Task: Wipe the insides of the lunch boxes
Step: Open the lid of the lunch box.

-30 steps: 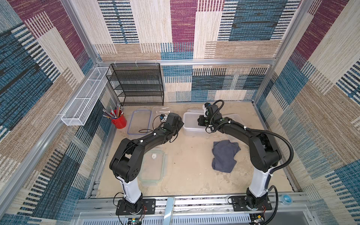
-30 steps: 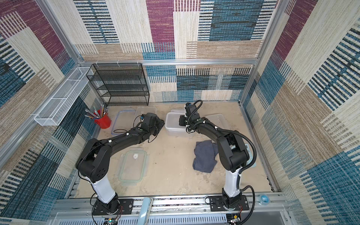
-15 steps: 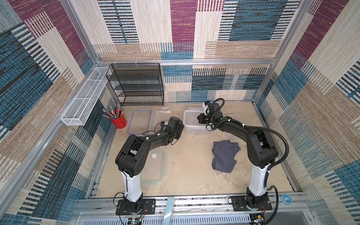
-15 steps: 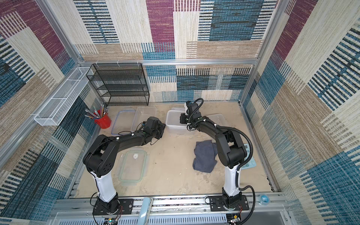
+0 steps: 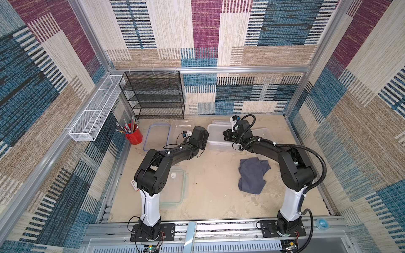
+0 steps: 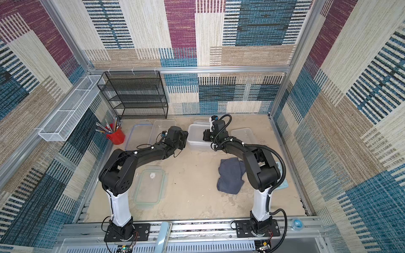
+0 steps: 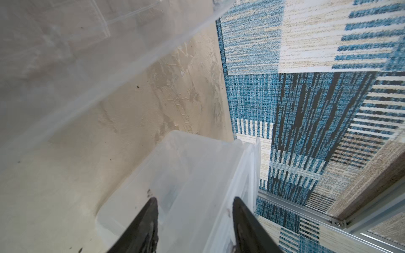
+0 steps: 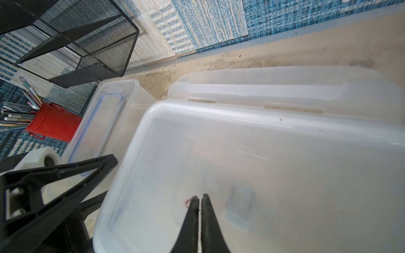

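Right gripper (image 8: 199, 197) had already been shut for a few seconds, and it closed on nothing I'd call a cloth. All I saw was a tiny red wisp at the tip, too small to make out. It hung inside the deep lunch box (image 8: 274, 170), well above the floor. Left gripper (image 7: 194, 199) had its jaws parted, aimed at that box's short end and just beside it; I couldn't tell if it touched. The left arm had shuffled its elbow a bit over that second, while the box barely moved. My read was that no wiping had started, since the grey cloth (image 5: 253, 175) lay crumpled on the table by the right arm, well apart from all three boxes, so a trip back for it looked due. The shallower clear box (image 5: 181, 125) sat on the left arm's side of the deep one, the smaller box (image 5: 262, 133) on the other side, all near the back wall. The wrist cams gave me the jaw states, which the top views hid behind the wrists. Only the top views showed the cloth.
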### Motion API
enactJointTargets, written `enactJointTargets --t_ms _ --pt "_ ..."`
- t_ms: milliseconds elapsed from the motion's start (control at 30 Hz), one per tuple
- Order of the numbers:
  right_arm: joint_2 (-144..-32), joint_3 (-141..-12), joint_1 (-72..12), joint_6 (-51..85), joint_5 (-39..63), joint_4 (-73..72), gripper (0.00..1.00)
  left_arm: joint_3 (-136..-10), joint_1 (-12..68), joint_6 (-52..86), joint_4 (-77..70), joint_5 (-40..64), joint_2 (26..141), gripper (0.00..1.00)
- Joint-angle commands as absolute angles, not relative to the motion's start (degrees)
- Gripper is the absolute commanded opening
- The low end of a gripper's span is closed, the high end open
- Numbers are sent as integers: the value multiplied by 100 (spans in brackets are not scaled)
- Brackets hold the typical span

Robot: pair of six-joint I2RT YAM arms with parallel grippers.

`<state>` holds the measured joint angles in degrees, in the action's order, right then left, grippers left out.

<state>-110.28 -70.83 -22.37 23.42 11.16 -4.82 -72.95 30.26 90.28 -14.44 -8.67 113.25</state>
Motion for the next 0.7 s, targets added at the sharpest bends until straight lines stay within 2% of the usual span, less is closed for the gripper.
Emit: enactJointTargets --t_ms 0,433,667 --pt "-11215 -6947 -2250 2417 1256 1803 9 -7427 3040 9304 -1722 -741 11471 57" --pt "-11320 -7038 -2250 2486 1475 1763 9 -7119 3138 9810 -2682 -474 11706 57" --pt "-11327 -7010 -2250 2430 1505 1801 8 -7230 3111 9755 -3316 -480 11951 61"
